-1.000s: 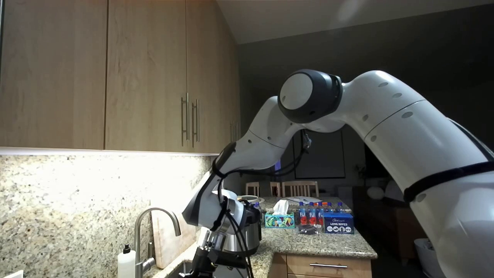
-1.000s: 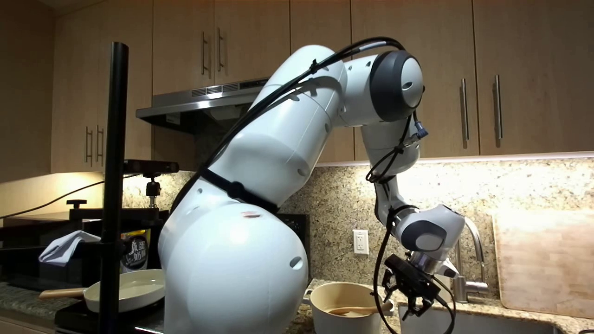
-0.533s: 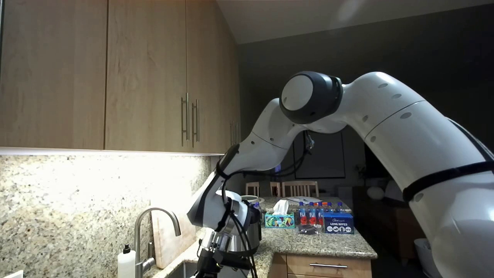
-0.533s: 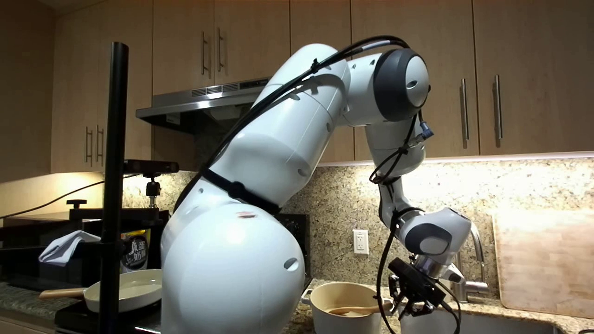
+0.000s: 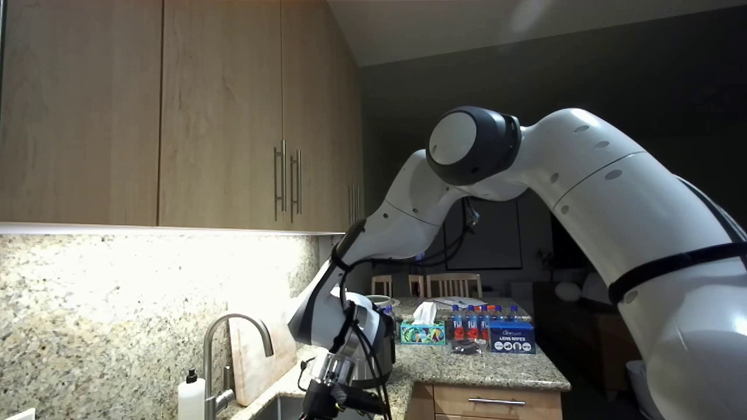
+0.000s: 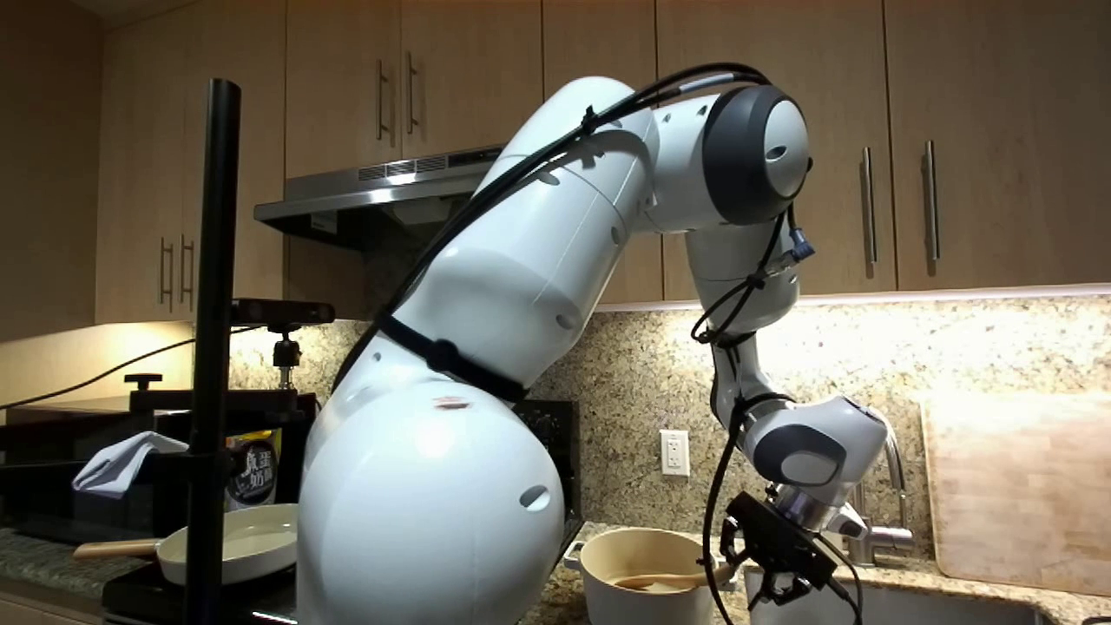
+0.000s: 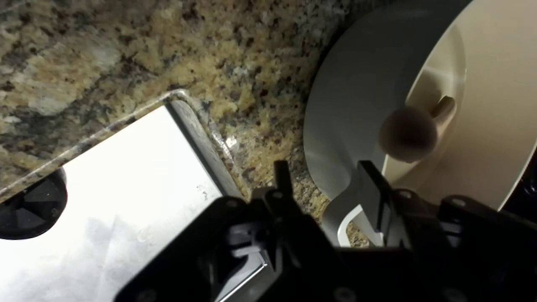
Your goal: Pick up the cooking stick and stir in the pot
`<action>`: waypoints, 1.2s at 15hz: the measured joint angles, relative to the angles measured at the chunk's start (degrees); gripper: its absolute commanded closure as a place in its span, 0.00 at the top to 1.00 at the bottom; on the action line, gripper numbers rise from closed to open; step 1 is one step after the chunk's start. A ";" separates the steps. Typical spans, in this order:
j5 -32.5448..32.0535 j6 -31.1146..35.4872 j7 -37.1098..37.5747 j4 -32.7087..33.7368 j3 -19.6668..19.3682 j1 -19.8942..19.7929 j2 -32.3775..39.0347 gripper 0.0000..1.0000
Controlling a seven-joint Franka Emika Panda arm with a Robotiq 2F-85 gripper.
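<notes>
Where gripper hangs, sink edge, granite strip, pot

Cooking stick in pot

At eleven o'clock in my wrist view I see granite counter speckled gold, brown and black; at two, the pot, grey outside and cream inside; at three, the tan-brown cooking stick; at five, my black gripper; at eight, the sink, silvery white with a black drain.
</notes>
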 measured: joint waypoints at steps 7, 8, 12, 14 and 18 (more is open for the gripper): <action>15.31 2.59 -19.37 -5.85 2.22 -3.48 -3.09 1.00; 17.93 2.59 -22.61 -6.44 2.13 -3.68 -3.82 1.00; 24.32 1.24 -30.63 -8.90 0.42 -2.83 -6.86 1.00; 24.63 -1.28 -32.02 -9.38 -1.27 -1.68 -7.47 1.00; 24.59 -6.03 -32.58 -9.45 -4.57 0.88 -7.59 0.67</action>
